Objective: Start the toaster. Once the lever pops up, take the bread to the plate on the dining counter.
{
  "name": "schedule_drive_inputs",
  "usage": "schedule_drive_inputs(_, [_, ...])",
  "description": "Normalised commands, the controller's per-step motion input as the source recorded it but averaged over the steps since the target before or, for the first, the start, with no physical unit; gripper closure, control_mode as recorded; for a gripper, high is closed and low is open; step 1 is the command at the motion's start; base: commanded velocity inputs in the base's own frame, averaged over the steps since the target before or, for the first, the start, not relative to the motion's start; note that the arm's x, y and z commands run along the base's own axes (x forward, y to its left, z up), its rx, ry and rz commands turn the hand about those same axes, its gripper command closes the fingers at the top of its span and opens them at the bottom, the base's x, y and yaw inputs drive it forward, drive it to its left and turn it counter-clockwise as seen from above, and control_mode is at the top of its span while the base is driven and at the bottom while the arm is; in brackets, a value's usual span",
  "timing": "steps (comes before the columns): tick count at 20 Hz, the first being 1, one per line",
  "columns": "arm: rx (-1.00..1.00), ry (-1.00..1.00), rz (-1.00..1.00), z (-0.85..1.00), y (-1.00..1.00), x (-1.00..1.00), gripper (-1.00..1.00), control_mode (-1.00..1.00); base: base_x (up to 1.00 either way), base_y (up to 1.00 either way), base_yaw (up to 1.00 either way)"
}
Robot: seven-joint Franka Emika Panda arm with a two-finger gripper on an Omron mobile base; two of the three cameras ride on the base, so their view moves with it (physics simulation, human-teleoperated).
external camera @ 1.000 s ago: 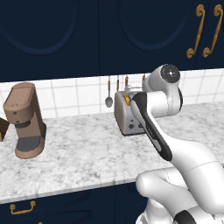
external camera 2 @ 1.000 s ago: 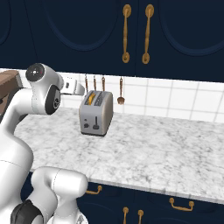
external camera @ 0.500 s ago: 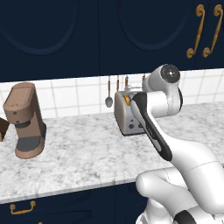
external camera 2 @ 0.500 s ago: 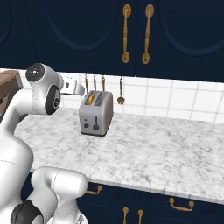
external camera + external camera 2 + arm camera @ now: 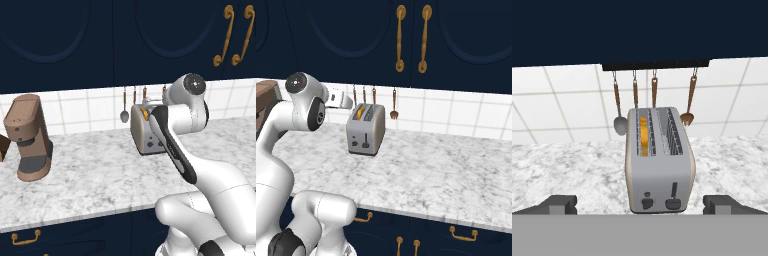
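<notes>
Seeing my gripper [image 5: 640, 204] spread wide at frame bottom, toaster [image 5: 658, 161] centred between fingertips, bread [image 5: 644, 136] in its left slot, lever [image 5: 673, 191] low.

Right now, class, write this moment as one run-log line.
phase: waiting for lever to pop up | hand: open, short of toaster | bread: in left slot | lever: pressed down | toaster on worktop, utensils hanging behind

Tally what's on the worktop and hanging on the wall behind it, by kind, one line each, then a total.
Toaster: 1
Bread slice in its left slot: 1
Coffee machine: 1
Hanging utensils: 4
Dark wooden object at left edge: 1
Total: 8
</notes>
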Motion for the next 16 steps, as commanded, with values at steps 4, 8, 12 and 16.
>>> schedule_drive_inputs(4, [0.00,0.00,0.00,0.00,0.00,0.00,-1.00,-1.00,0.00,0.00,0.00])
schedule_drive_inputs(8, [0.00,0.00,0.00,0.00,0.00,0.00,-1.00,-1.00,0.00,0.00,0.00])
schedule_drive_inputs(12, [0.00,0.00,0.00,0.00,0.00,0.00,-1.00,-1.00,0.00,0.00,0.00])
schedule_drive_inputs(16, [0.00,0.00,0.00,0.00,0.00,0.00,-1.00,-1.00,0.00,0.00,0.00])
